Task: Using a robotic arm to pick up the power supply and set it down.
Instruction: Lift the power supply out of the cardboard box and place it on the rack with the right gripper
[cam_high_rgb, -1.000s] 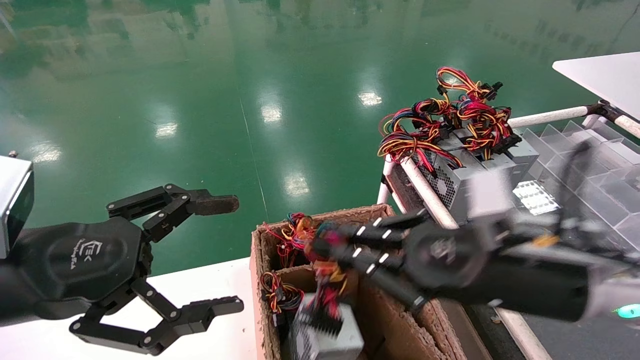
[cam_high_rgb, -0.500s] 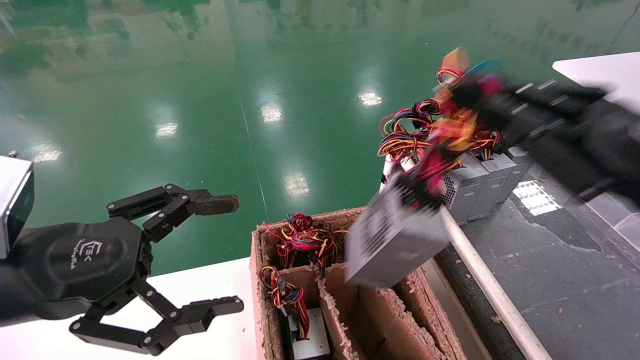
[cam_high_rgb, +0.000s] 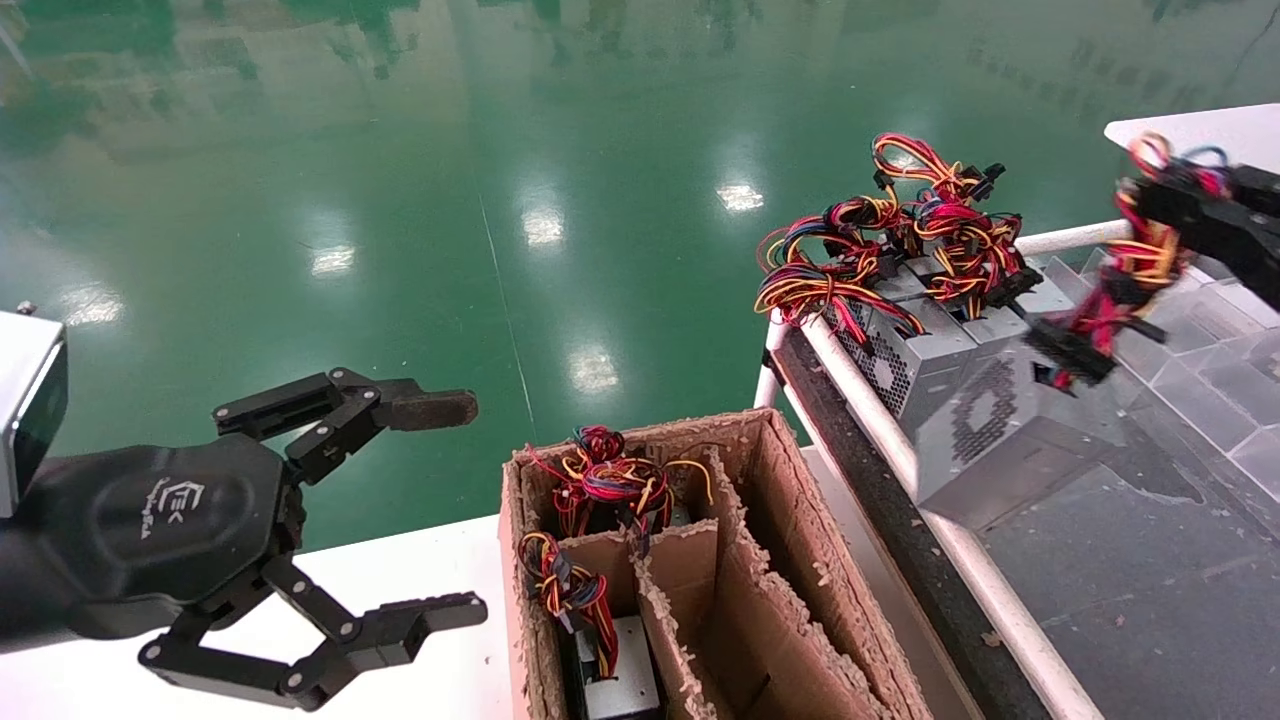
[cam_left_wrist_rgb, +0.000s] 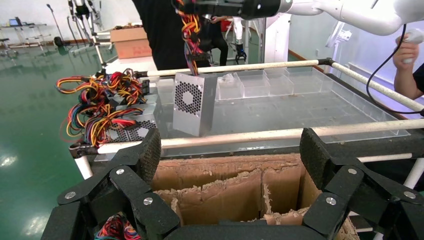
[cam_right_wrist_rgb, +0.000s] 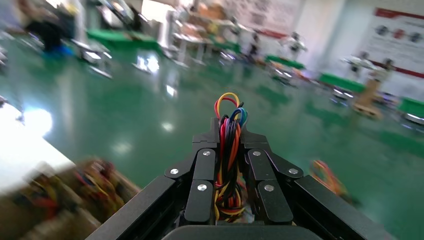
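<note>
Up at two o'clock in the head view, the right gripper (cam_high_rgb: 1165, 200) is clenched on the wire bundle (cam_right_wrist_rgb: 229, 150) of the power supply (cam_high_rgb: 1000, 435), which hangs tilted over the dark tray (cam_high_rgb: 1120, 560), beside other units (cam_high_rgb: 930, 350). At eight o'clock the left gripper (cam_high_rgb: 440, 510) hovers, fingers spread, beside the cardboard box (cam_high_rgb: 790, 540).

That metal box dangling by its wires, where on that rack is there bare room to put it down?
The right hand holds the power supply by its wires. Bare dark surface lies open between the white rail and the clear dividers. The far corner is crowded with parked supplies.
</note>
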